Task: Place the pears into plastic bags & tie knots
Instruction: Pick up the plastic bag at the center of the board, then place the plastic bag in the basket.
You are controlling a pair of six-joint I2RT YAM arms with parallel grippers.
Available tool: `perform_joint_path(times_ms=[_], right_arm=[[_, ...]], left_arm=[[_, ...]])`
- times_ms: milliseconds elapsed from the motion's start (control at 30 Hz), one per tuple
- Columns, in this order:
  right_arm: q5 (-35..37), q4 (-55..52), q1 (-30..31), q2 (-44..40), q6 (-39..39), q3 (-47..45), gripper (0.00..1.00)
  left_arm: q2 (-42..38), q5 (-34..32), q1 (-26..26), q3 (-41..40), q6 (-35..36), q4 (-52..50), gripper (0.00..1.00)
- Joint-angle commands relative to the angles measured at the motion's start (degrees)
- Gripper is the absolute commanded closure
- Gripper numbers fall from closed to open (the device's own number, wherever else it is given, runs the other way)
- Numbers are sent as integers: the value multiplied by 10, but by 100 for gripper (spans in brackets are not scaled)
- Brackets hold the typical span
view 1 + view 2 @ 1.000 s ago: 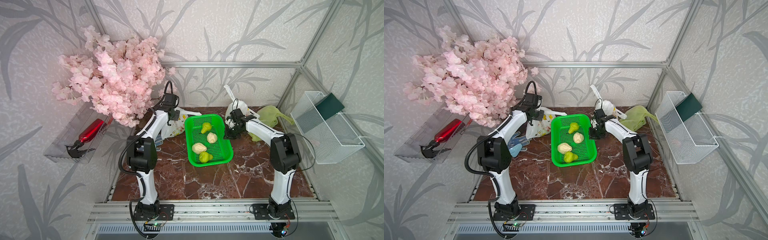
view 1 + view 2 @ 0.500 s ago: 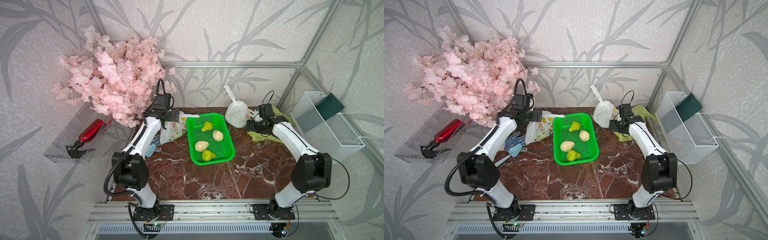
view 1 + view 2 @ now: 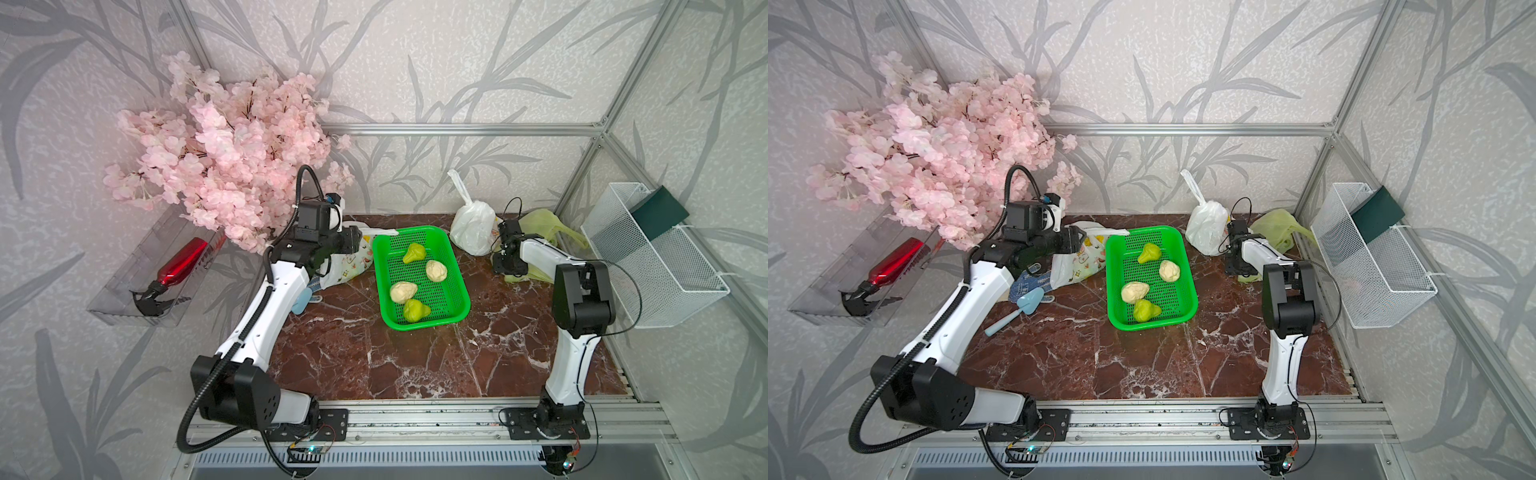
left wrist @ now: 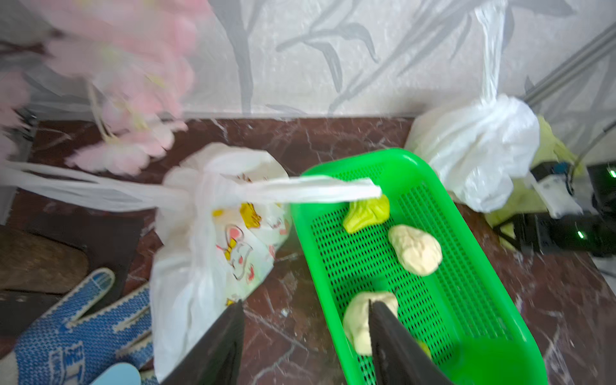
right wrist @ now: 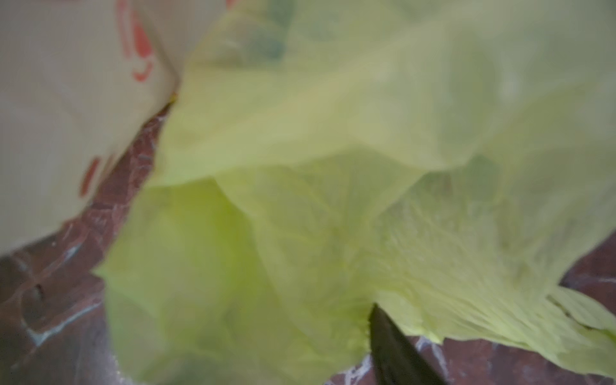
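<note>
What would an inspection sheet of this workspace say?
Surface: veined brown marble tabletop.
Job's things: two green pears and two cream pears in the green basket; printed white bag knotted, lying left of it; second white bag tied, standing behind; yellow-green bag crumpled at back right.
Clutter: blue glove and pale blue scoop by the left arm.
Grippers: left gripper open, empty, near the printed bag; right gripper at the yellow-green bag, jaws hidden.
Cables: black hose loops over left arm; black wire loops beside right arm.
Surroundings: pink blossoms, red bottle in clear tray, white wire basket.
</note>
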Motion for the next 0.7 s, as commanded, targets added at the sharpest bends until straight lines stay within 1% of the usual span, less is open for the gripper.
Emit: perform_joint_path(times_ms=[0,33,67,167,233,300,367,433,533,567,600,667], right_arm=[[14,57,13,-42,-24,-19,74],[14,68,20,-64,-34,-32,83],[16,66,30,-85,-41,-38,88],[34,44,69,-155,-63,-56,98],[40,17,97,-207,-74,-61,100],[14,-5,133,-251,-84,-63,100],[-2,-30,194,-288,-101,-51,100],[-33,-87,251,-287,-115,-7,100],[-49,-168,343,-228,-140,66,100],[-62,-182,366,-206,-149,84,98],[-78,-195,387,-185,-152,100,94],[-104,-233,417,-131,-142,147,69]], left_arm=[[-48,-10,-44,-37,14,-35,40],[-56,-9,-50,-49,9,-38,40],[-62,-8,-53,-59,-2,-41,40],[-80,-5,-56,-86,-24,-41,40],[-88,-2,-58,-95,-28,-39,40],[-92,7,-59,-96,-32,-37,40],[-91,11,-61,-92,-32,-38,40],[-91,10,-62,-85,-32,-38,41],[-95,-1,-62,-82,-30,-37,41],[-98,-12,-60,-83,-28,-37,42],[-101,-29,-59,-83,-28,-39,43],[-109,-65,-50,-82,-30,-46,47]])
